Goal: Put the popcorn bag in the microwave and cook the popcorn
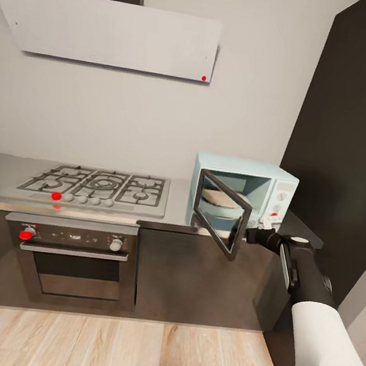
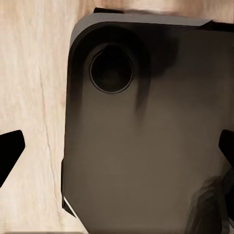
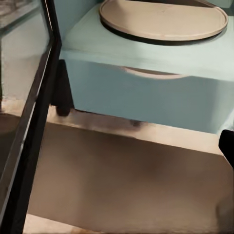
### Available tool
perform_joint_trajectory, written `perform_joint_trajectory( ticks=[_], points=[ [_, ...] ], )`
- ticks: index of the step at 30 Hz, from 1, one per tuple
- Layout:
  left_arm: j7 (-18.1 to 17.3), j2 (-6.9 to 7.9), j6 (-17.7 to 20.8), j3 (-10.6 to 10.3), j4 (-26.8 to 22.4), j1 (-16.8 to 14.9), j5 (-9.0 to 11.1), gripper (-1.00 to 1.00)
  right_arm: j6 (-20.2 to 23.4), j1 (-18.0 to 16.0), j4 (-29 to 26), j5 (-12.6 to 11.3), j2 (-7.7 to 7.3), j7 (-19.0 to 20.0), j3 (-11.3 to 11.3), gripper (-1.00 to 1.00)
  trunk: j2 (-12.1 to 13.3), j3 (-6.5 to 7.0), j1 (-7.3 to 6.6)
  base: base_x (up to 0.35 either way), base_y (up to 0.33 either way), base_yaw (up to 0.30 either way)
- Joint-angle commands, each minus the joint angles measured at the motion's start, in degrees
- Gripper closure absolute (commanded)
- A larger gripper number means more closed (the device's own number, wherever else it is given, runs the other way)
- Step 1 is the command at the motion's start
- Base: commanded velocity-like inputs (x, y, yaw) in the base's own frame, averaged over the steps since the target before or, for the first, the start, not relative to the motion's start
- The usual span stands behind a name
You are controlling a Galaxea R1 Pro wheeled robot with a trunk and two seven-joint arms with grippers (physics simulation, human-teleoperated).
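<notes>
While its grip state is unclear, the right gripper [image 1: 256, 235] sits just beside the microwave [image 1: 276, 192] door [image 1: 220, 219].

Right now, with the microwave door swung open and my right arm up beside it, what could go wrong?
1. The right gripper sits right at the free edge of the open door; a careless move could knock it shut or shove the microwave along the countertop.
2. The turntable is bare and no popcorn bag is inside, so running the microwave now would heat it empty.
</notes>
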Motion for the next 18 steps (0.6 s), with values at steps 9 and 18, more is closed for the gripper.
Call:
perform_joint_trajectory(
  ticks=[9, 18],
  points=[
    [0.1, -0.02, 0.0, 0.0, -0.1, 0.0, 0.6, -1.00, 0.2, 0.0, 0.0, -0.1, 0.15, 0.5, -0.1, -1.00, 0.0, -0.05, -0.03, -0.237, 0.229, 0.000],
    [0.1, -0.02, 0.0, 0.0, -0.1, 0.0, 0.6, -1.00, 0.1, 0.0, 0.0, -0.3, 0.28, 0.5, -0.1, -1.00, 0.0, -0.05, -0.03, -0.230, 0.243, 0.000]
  ],
)
